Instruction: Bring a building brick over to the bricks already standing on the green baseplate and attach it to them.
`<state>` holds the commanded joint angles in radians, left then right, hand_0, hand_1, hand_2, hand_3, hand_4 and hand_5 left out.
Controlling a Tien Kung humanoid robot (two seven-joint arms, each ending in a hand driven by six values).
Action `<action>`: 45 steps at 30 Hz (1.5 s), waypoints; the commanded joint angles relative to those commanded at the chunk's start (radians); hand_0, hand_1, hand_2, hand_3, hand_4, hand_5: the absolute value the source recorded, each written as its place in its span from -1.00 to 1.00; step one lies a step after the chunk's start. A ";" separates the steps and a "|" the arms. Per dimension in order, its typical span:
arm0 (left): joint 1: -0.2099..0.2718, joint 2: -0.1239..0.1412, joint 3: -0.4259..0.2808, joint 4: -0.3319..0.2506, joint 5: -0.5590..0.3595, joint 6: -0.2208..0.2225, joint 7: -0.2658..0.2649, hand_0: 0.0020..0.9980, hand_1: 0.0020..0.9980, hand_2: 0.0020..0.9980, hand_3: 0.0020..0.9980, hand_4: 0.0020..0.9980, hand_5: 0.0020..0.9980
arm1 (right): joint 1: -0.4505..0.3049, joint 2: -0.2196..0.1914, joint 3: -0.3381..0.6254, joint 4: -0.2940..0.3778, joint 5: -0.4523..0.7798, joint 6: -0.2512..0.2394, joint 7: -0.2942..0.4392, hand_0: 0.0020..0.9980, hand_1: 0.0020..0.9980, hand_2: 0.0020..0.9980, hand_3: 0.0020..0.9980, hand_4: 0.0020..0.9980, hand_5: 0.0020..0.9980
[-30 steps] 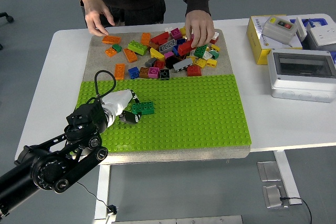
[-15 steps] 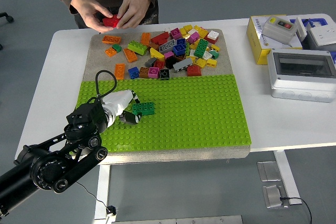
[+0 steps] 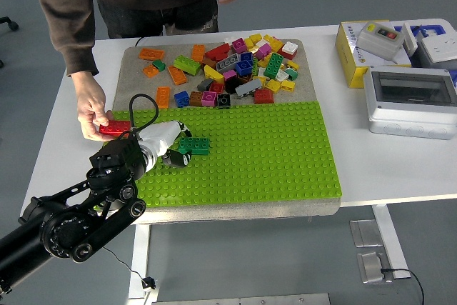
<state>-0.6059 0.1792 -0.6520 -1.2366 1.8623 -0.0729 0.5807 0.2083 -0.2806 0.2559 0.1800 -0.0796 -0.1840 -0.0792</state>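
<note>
White table point(image 3: 64, 141), green baseplate point(image 3: 271, 155): my left robot hand point(image 3: 166, 149) is beside green brick point(image 3: 194, 146); person's hand point(image 3: 91, 113) holds red brick point(image 3: 115, 128) alongside.

Bright even overhead light, soft shadows, sharp focus, no glare

Loose bricks point(image 3: 232, 69) behind the baseplate point(image 3: 264, 155); boxes point(image 3: 407, 69) to its right.

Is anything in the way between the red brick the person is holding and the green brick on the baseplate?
Yes. The robot's left hand sits between them, right beside the green brick. The person's hand holds the red brick at the baseplate's left edge, just behind the robot's wrist.
</note>
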 joint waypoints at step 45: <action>0.060 0.058 -0.036 -0.120 -0.039 0.005 0.006 1.00 1.00 1.00 0.47 0.29 -0.48 | -0.005 0.001 0.049 0.000 -0.044 -0.001 -0.005 0.33 0.28 0.34 0.42 0.18 0.48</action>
<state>-0.5464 0.2373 -0.6881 -1.3563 1.8230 -0.0675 0.5866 0.2036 -0.2800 0.3053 0.1800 -0.1237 -0.1850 -0.0843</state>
